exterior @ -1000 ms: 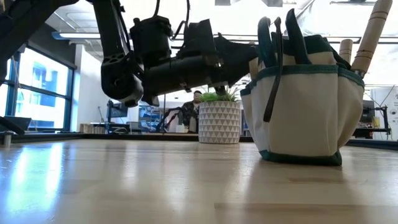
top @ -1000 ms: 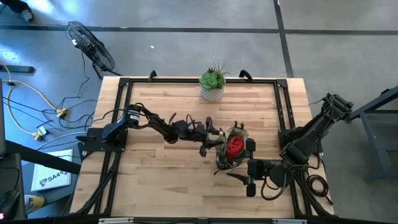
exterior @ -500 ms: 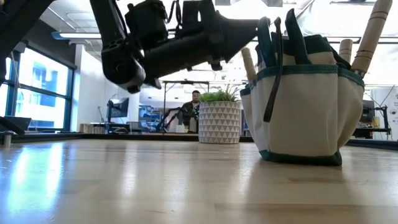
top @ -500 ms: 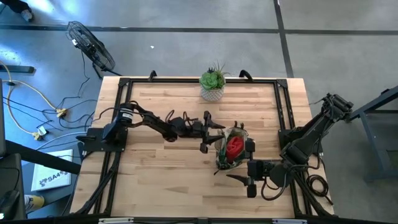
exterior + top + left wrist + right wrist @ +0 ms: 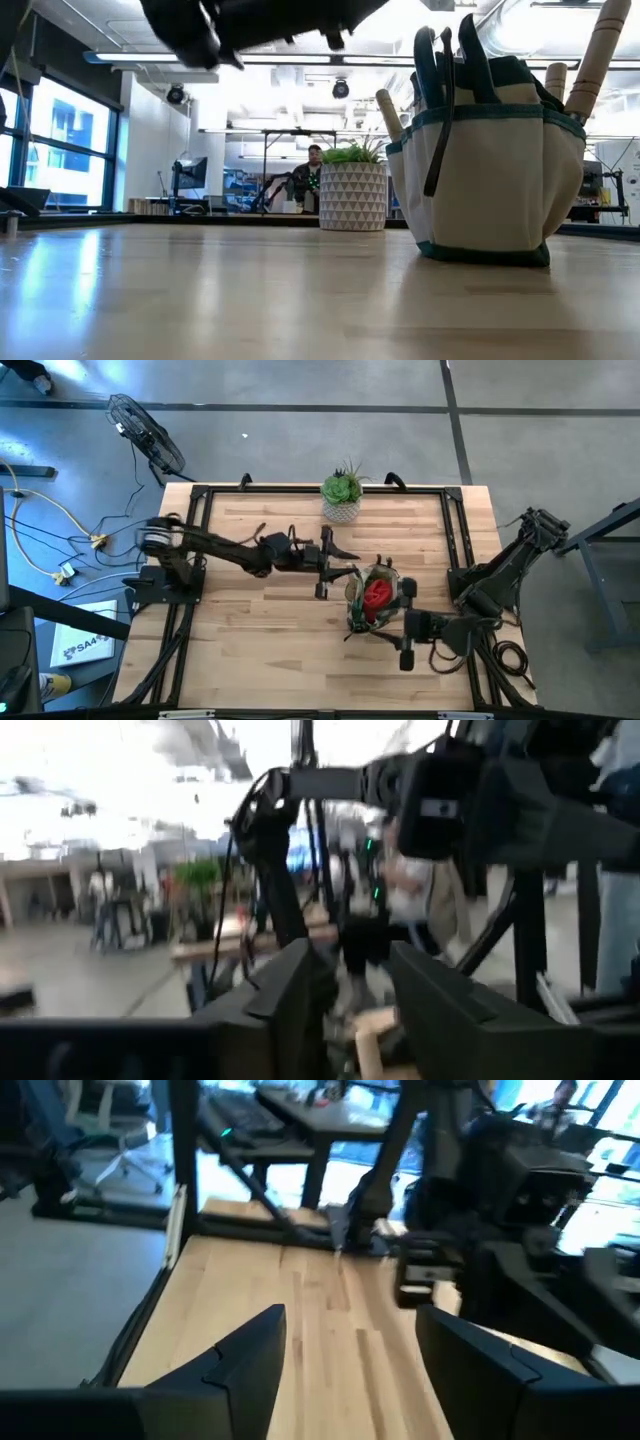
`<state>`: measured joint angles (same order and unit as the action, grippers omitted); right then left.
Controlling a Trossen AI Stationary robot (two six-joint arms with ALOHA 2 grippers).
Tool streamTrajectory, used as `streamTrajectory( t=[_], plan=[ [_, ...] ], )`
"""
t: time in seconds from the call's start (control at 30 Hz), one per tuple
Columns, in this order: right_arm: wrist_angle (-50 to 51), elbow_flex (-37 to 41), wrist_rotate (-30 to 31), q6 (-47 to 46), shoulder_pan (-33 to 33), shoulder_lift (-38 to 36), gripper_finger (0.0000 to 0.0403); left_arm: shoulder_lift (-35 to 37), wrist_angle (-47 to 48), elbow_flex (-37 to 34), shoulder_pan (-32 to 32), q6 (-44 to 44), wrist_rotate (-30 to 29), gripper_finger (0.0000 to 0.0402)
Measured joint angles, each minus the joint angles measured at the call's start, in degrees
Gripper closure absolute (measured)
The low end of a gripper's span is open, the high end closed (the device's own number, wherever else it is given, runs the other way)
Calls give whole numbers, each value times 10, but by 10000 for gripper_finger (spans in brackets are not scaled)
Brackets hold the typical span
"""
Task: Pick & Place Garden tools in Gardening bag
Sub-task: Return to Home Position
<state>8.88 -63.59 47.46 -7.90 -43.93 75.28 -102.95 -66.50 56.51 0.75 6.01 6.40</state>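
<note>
Left tool (image 5: 323,567) spread, gardening bag (image 5: 490,180) upright, handles (image 5: 598,52) pointing up

Grey concrete floor (image 5: 300,420) surrounds a pale wooden bench (image 5: 250,650), with a black floor fan (image 5: 145,435) at ten o'clock and loose cables (image 5: 50,525) at nine o'clock. Seen level across the bench, tall windows (image 5: 60,150) stand at nine o'clock under bright ceiling strip lights (image 5: 280,60). A seated person (image 5: 312,168) is far behind.

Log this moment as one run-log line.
cream fabric gardening bag with green trim: upright, wooden-handled tools inside | left gripper: open, above table | right gripper: open, beside bag
</note>
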Motion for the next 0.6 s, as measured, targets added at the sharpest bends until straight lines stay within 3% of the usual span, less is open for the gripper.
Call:
streamTrajectory(
  t=[0.13,0.23,0.37,0.5,0.6],
  plan=[
    [0,0,42,17,-15,-36,224,101,190,0,0,0,-37,331],
    [0,0,80,56,-34,-71,288,185,350,1,0,13,-71,388],
    [10,0,116,131,-64,-130,386,296,537,1,1,27,-159,396],
    [93,0,127,146,-93,-204,399,407,697,0,5,12,-215,399],
    [202,2,140,80,-105,-259,399,475,819,0,4,0,-237,401]
  ],
)
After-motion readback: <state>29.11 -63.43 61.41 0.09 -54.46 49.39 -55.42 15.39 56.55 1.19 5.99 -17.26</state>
